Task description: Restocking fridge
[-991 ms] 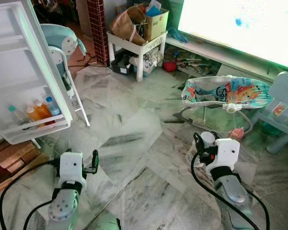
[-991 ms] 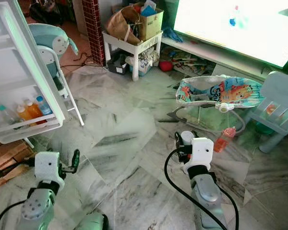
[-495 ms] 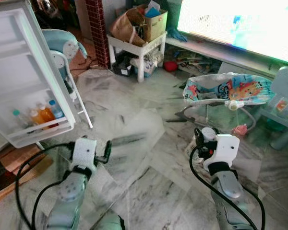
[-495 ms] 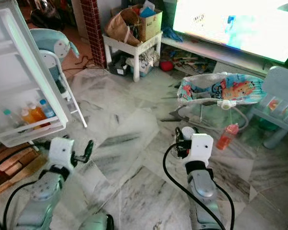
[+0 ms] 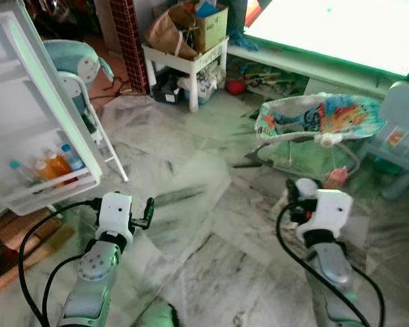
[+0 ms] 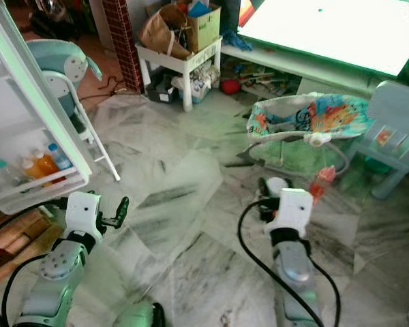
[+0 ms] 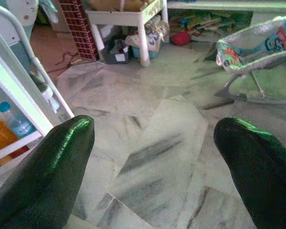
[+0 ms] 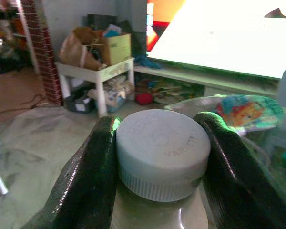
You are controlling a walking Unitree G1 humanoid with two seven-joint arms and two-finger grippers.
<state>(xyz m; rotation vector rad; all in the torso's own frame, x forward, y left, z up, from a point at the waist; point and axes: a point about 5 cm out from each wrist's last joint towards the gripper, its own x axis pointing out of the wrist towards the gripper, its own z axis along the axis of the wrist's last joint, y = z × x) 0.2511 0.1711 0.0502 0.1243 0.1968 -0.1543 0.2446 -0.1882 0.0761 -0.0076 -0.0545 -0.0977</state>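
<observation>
Here, a white-capped bottle is gripped by the right claw at its cap, above the marble floor. The left claw is held open, empty, near the fridge door, where bottles are shelved.

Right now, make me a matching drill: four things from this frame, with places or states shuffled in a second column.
Things:
1. left gripper
2. right gripper
3. orange bottles
4. paper bag

States or places:
A. on the white side table
B. in the fridge door's lower shelf
C. open, nothing between the fingers
D. shut on a white-capped bottle

Pairs: 1-C, 2-D, 3-B, 4-A
</observation>
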